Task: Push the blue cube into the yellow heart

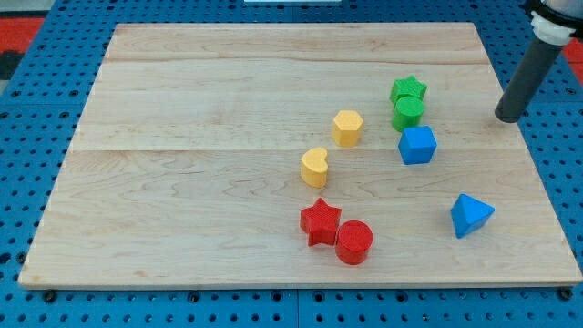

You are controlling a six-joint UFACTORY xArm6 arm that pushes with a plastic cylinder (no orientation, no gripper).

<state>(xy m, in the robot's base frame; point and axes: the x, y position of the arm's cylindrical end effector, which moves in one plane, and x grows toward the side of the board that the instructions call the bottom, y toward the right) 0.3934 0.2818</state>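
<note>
My tip (510, 117): plain dark rod end, no jaws to open or close, touching nothing, at wooden board (182, 91) right edge. Blue plastic cube (417, 145) left of and below tip, near. Yellow plastic heart (315, 168) further left, well apart from cube.

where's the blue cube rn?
Right of centre in the camera view: the blue cube sits just below the green cylinder, right of the yellow heart.

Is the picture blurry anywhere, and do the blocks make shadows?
Camera view: sharp all over; even, soft light with no glare on the board. Blocks such as the blue cube and yellow heart cast only faint, short shadows. My tip, at the view's right of the cube, looks crisp too.
</note>
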